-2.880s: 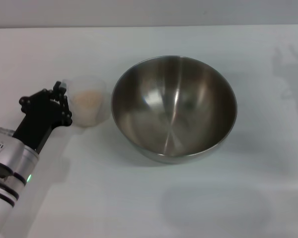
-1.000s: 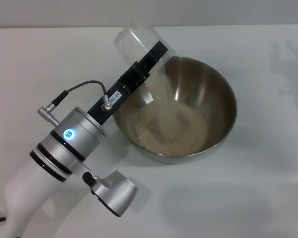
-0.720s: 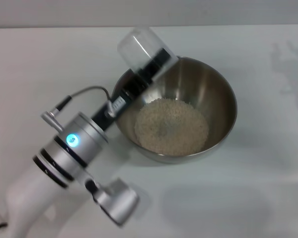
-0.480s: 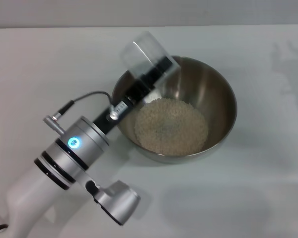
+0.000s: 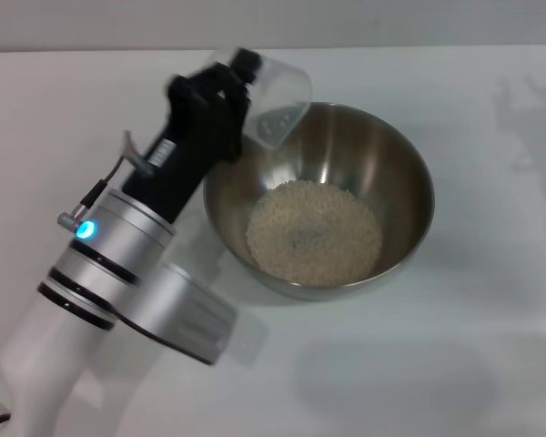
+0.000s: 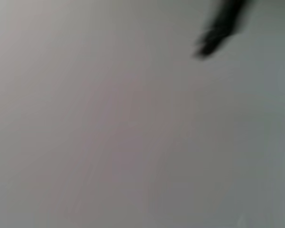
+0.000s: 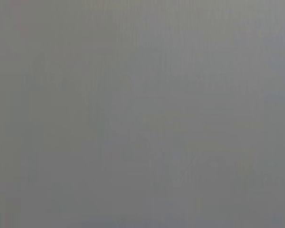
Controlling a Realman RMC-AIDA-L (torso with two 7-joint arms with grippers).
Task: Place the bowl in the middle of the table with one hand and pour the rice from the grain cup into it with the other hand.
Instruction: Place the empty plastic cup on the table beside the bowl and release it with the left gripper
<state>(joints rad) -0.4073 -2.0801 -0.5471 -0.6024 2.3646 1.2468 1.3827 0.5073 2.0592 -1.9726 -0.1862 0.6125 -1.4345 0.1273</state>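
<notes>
Rice [image 5: 314, 232] lies heaped in the bowl [image 5: 409, 168] mid-desk [image 5: 491, 346]; my left tool [image 5: 241, 86] grips the emptied grain cup [image 5: 278, 100], which I judge remains to be set down.

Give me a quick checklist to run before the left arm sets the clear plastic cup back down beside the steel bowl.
1. Clear plastic grain cup emptied: ok, no grains visible inside.
2. Left gripper shut on the cup: ok.
3. Off-white rice heaped inside the stainless-steel bowl: ok.
4. Spilled grains on the white table: ok, none seen.
5. Cup upright: not ok, tilted above the bowl's rim.
6. Right gripper out of the way: cannot tell, not in view.
</notes>
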